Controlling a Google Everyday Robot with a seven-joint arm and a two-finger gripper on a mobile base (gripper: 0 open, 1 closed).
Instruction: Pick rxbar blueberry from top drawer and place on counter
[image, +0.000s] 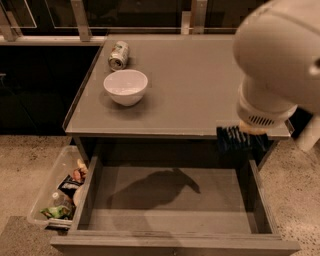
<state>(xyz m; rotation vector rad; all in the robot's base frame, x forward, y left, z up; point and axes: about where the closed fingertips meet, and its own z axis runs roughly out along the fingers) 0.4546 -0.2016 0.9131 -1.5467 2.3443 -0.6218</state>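
Note:
The top drawer (175, 240) stands pulled open below the counter (200, 85), and its grey floor is bare. My arm's large white wrist fills the upper right. My gripper (241, 136) sits just under the wrist at the counter's front right edge, mostly hidden by it. It is shut on the rxbar blueberry (234, 141), a dark-blue bar with white markings. The bar hangs above the drawer's back right corner, level with the counter's front edge.
A white bowl (125, 86) and a can lying on its side (119, 55) are on the counter's left part. A clear plastic bin (55, 192) with mixed snack packets sits on the floor left of the drawer. A silver railing runs behind the counter.

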